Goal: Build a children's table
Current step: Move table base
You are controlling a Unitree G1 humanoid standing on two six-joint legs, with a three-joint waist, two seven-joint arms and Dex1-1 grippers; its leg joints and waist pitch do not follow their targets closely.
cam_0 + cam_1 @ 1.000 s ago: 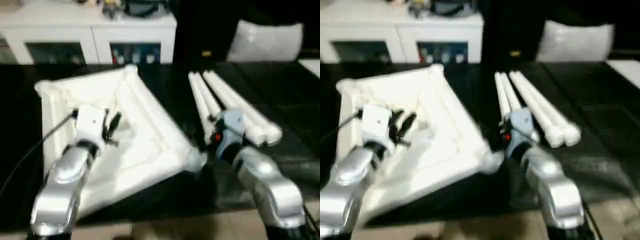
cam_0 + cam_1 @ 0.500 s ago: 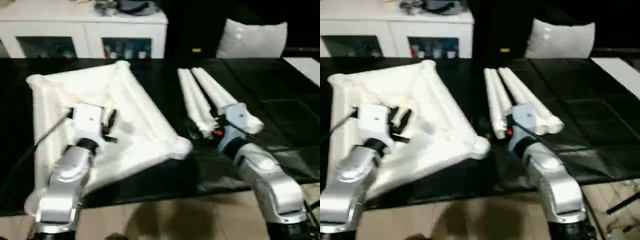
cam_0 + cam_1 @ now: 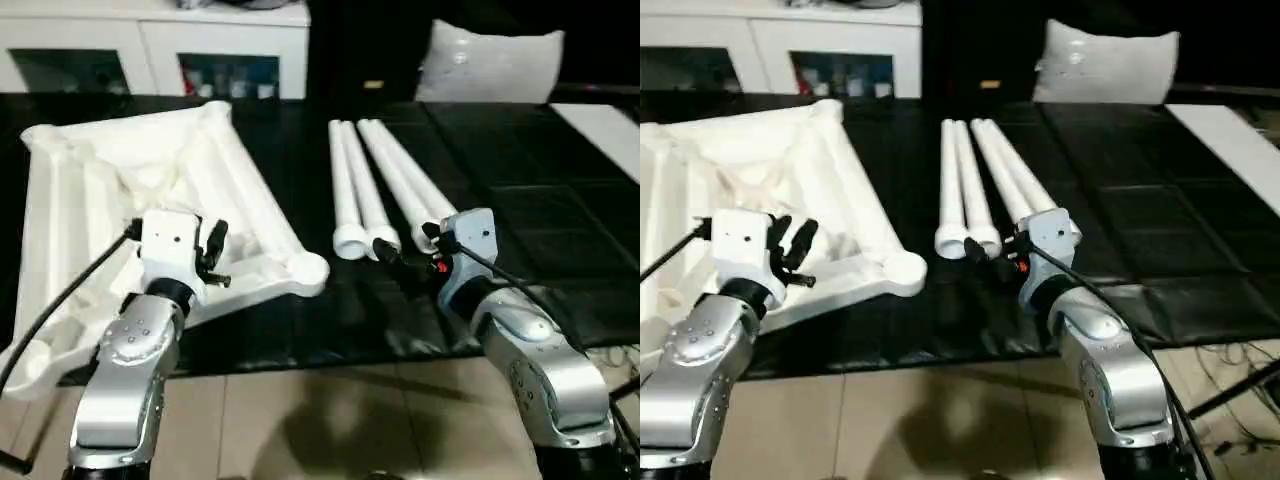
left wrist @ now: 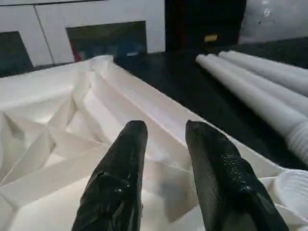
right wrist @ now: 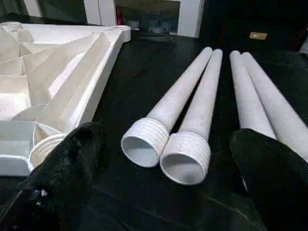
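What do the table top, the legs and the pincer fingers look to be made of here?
Table top: likely moulded white plastic, matte; thin ribs cross its underside.
Legs: apparently the same white plastic, hollow, finely textured, with moulded threads at the open ends.
Left pincer fingers: black, pebbled, slightly glossy, probably rubber or a soft coating.
Right pincer fingers: the same black look.

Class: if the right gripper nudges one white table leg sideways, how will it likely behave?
The leg is round and lies flat on the dark surface, so it will probably roll. Its open end looks hollow, so it is likely light. Neighbouring legs touch it and may shift too.
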